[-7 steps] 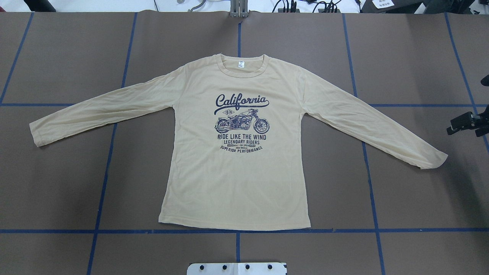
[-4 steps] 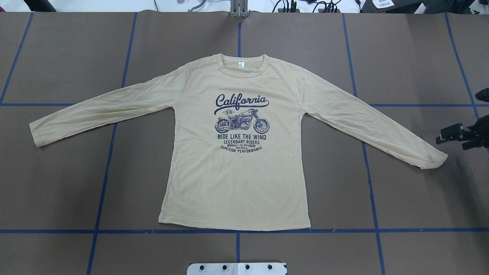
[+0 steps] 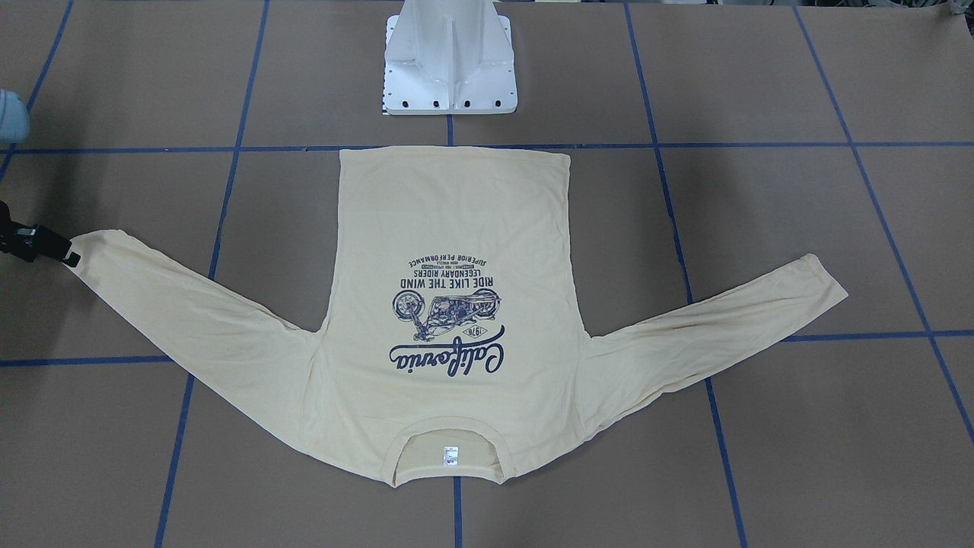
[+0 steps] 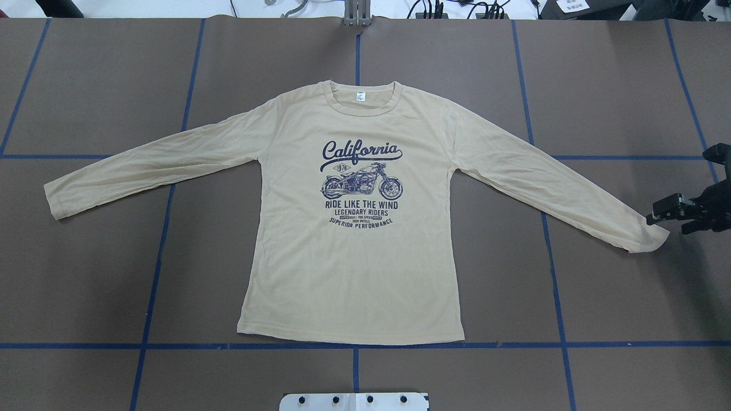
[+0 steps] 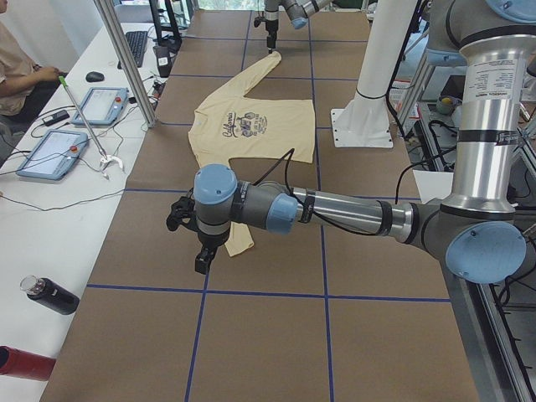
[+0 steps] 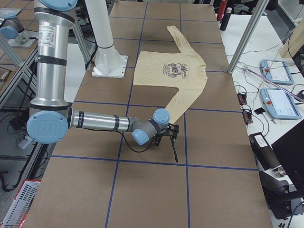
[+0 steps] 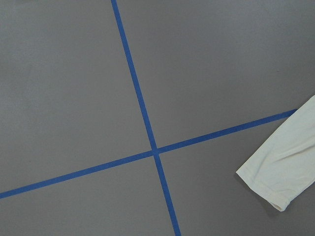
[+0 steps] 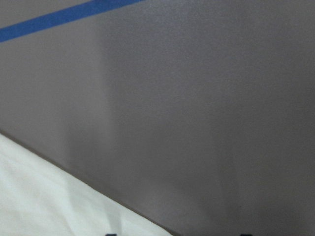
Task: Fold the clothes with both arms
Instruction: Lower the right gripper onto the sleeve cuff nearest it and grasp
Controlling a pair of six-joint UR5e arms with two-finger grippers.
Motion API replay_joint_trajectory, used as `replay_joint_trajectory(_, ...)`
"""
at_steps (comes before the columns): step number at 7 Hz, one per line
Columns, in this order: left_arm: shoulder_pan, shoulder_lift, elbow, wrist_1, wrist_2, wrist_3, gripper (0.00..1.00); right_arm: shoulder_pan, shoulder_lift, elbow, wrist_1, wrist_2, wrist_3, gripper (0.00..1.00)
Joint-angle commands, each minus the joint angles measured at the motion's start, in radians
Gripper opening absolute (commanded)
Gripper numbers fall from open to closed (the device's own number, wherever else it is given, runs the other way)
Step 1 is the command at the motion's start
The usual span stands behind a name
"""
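Observation:
The clothes, one cream long-sleeved T-shirt (image 4: 354,228), lie flat and print up on the brown table, both sleeves spread out. My right gripper (image 4: 667,224) hangs low at the right sleeve's cuff (image 4: 645,240) and also shows at the edge of the front-facing view (image 3: 53,247). Its two fingertips stand apart at the bottom of the right wrist view, beside the cloth (image 8: 59,201), so it is open. My left gripper (image 5: 201,264) shows only in the left side view, just beyond the left cuff (image 7: 280,172). I cannot tell whether it is open or shut.
The white pedestal base (image 3: 450,68) stands behind the shirt's hem. Blue tape lines (image 4: 354,345) cross the table. A side bench holds tablets (image 5: 50,155) and a dark bottle (image 5: 50,295), and a person sits at it (image 5: 17,71).
My right gripper has moved in from the right edge, nearer the robot, and now sits at the right sleeve's cuff. The shirt has not moved.

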Motion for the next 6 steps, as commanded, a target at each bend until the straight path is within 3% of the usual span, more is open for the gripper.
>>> replay_joint_trajectory(1, 0.0, -0.002, 0.0, 0.0, 0.0, 0.0, 1.0, -0.001, -0.01, 0.002, 0.002, 0.003, 0.001, 0.84)
replay_joint_trajectory(2, 0.0, -0.007, 0.001, 0.0, 0.0, 0.0, 1.0, -0.001, -0.018, 0.002, 0.002, 0.005, -0.001, 0.82)
replay_joint_trajectory(3, 0.0, -0.008, 0.001, 0.0, 0.0, 0.0, 1.0, -0.001, -0.018, 0.005, 0.002, 0.006, 0.001, 0.73)
replay_joint_trajectory(5, 0.0, -0.007, 0.006, 0.002, 0.0, 0.0, 1.0, -0.001, -0.018, 0.007, 0.0, 0.008, 0.015, 0.27)
replay_joint_trajectory(6, 0.0, -0.007, 0.006, 0.0, 0.0, 0.0, 1.0, -0.002, -0.012, 0.004, 0.0, 0.008, 0.028, 0.24)
